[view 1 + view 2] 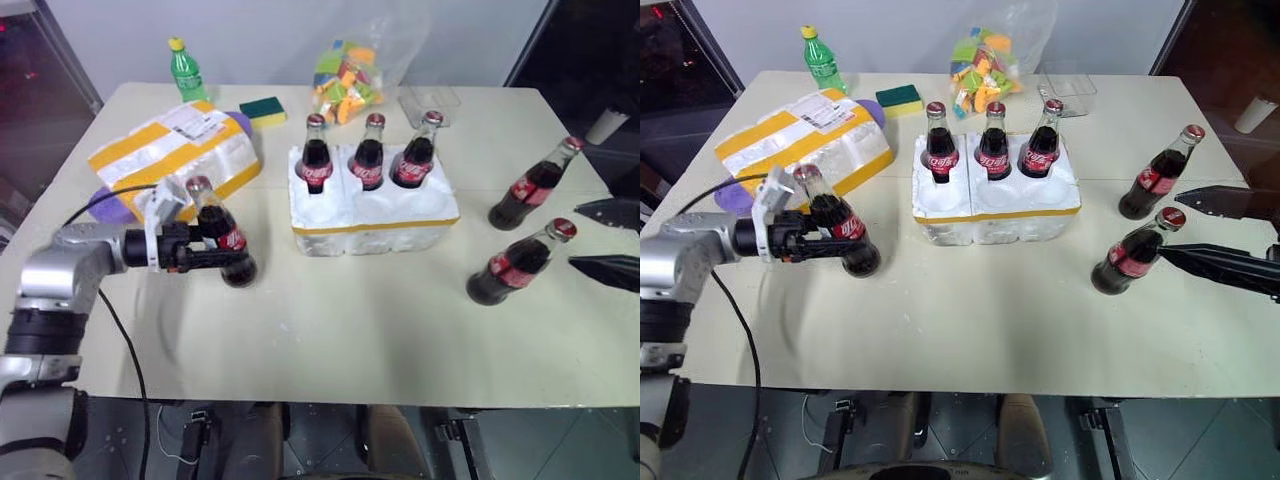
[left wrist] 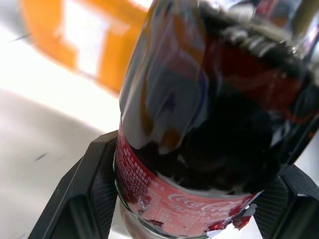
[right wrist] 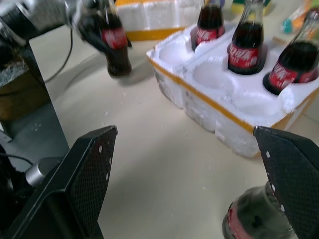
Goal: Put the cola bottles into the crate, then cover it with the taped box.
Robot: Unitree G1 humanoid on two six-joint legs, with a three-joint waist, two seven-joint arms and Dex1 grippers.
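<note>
The left end effector [image 1: 205,252] is clamped on a cola bottle [image 1: 222,243], one black finger on each side of its lower body; the bottle tilts with its cap toward the taped box [image 1: 176,153]. Whether its base touches the tabletop [image 1: 350,330] cannot be told. In the left wrist view the red label reads "Coca-Cola" in white script, with fine white print beside it that is too small to read.

The crate [image 1: 372,218] stands at the tabletop's centre: white styrofoam with one thin yellow band around its side. Three cola bottles [image 1: 368,152] stand upright in its far row of compartments; the near row of three round compartments is unfilled.

Two more bottles stand on the tabletop to the right of the crate, one [image 1: 532,185] farther, one [image 1: 518,262] nearer. The right end effector [image 1: 1200,232] has its fingers apart, the nearer bottle standing just short of their tips.

The taped box lies left of the crate, with wide yellow bands and a white shipping label whose print is unreadable.
</note>
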